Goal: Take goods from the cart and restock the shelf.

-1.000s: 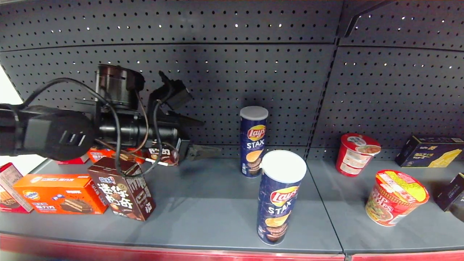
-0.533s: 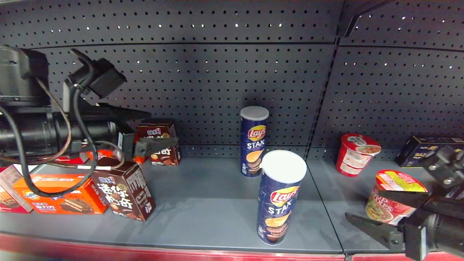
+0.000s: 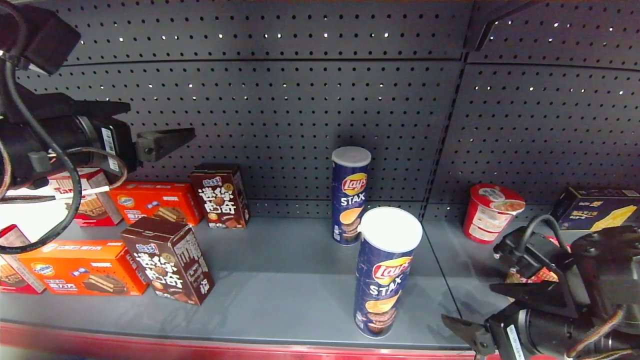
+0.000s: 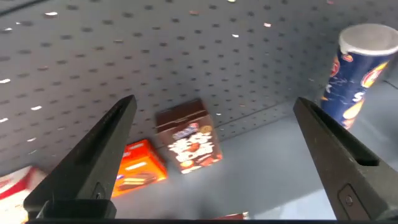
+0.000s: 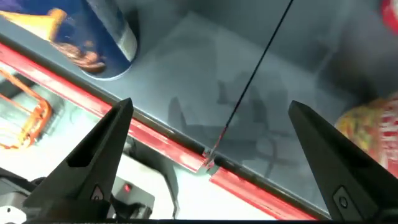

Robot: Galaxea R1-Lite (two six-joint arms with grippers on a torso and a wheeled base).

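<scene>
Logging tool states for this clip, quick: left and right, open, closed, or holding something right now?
Left tool: open, holding nothing.
Right tool: open, holding nothing.

Backed by a dark perforated panel (image 3: 280, 100), dotted with even rows of small holes and split right of centre by a slightly leaning upright (image 3: 446, 130). High at the right, against that panel, a thin dark bracket (image 3: 510, 14), slanting upward. Along the front edge of the shelf (image 3: 280, 280), a glossy red strip (image 3: 150, 344) running side to side.
</scene>
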